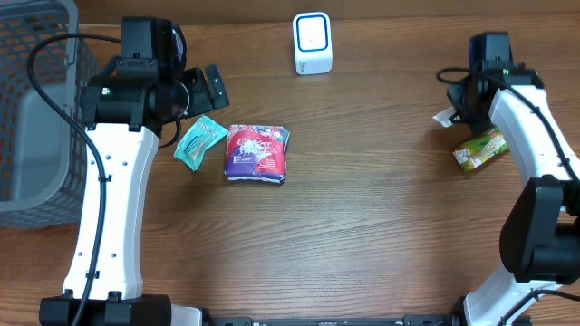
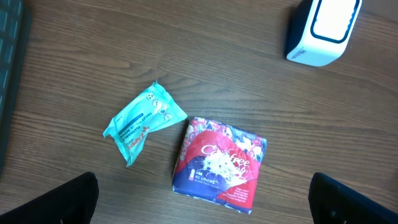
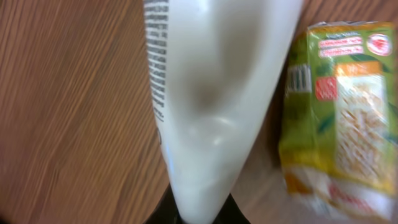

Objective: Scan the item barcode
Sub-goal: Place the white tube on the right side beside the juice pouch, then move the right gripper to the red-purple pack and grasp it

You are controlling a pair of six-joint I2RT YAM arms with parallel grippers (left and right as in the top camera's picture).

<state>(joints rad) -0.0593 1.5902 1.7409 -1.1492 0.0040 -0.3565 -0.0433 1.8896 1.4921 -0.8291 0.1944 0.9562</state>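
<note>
Far edge of the wooden bench, about the middle: small white barcode scanner with a blue-rimmed face, standing upright. Serves as the reference for the rest.

Well to the right of the scanner and a little nearer the front: right gripper, jaws pressed together on the narrow end of a white plastic pouch. Widens away from the grip in the right wrist view, with a strip of black printed bars down one edge. Cannot tell whether it touches the bench. Not facing the scanner, and well apart from it.

Just beside the pouch, on the side away from the scanner: green-and-yellow printed snack packet, lying flat on the bench.

Left of the scanner and slightly nearer the front: left gripper, jaws spread wide, nothing between them. Shows only its black fingertips at the two lower corners of the left wrist view.

Front-left of the scanner, flat on the bench: square red-and-purple soft pack. Next to it, on the side farther from the scanner: crinkled teal sachet, lying askew, near the pack without touching it.

Far left of the scanner, at the end of the bench: grey mesh basket.
</note>
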